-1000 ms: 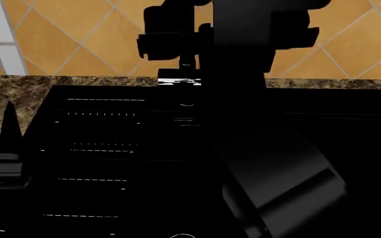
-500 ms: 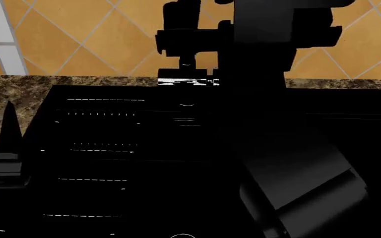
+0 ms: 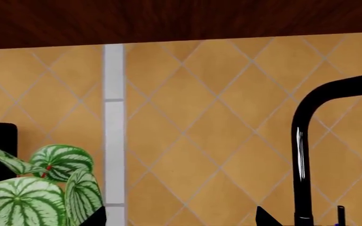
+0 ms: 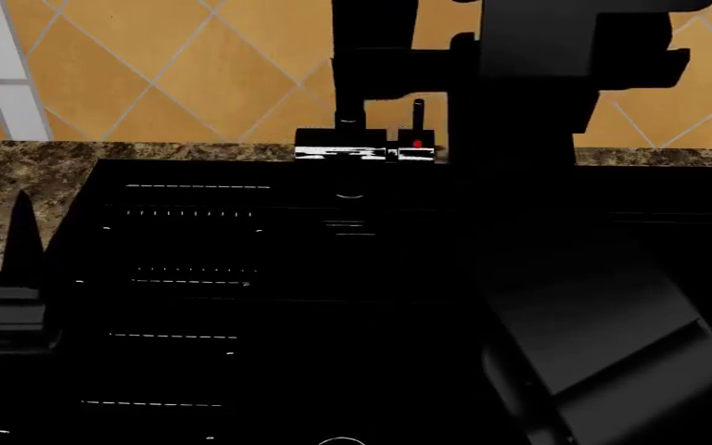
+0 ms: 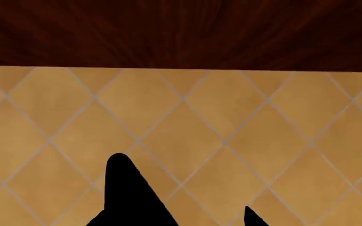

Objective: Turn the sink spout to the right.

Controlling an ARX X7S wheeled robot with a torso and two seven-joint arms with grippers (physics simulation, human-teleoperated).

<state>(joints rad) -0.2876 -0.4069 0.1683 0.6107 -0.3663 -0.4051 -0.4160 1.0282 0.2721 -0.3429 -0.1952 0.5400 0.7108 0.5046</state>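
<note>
The sink spout [image 4: 349, 102] is seen rising upright from its black base [image 4: 344, 153] at the sink [image 4: 208, 278]'s back edge. The right gripper [image 4: 369, 56] is held level with it, just to its right. Those fingers are spread.

The head camera looks forward and down from above the sink [image 4: 183, 278], taking in the granite counter [image 4: 10, 176] and the tiled wall [image 4: 171, 65] behind it; the right arm [image 4: 554, 232] fills much of its right side, close to the lens. The left wrist camera sits low and faces the same tiled wall [image 3: 200, 132] almost level, with the spout [image 3: 303, 155] close by and a plant [image 3: 36, 188] near. The right wrist camera faces the wall [image 5: 187, 127] level too, up close, under a dark wood cabinet [image 5: 181, 33]. All three share the wall.
</note>
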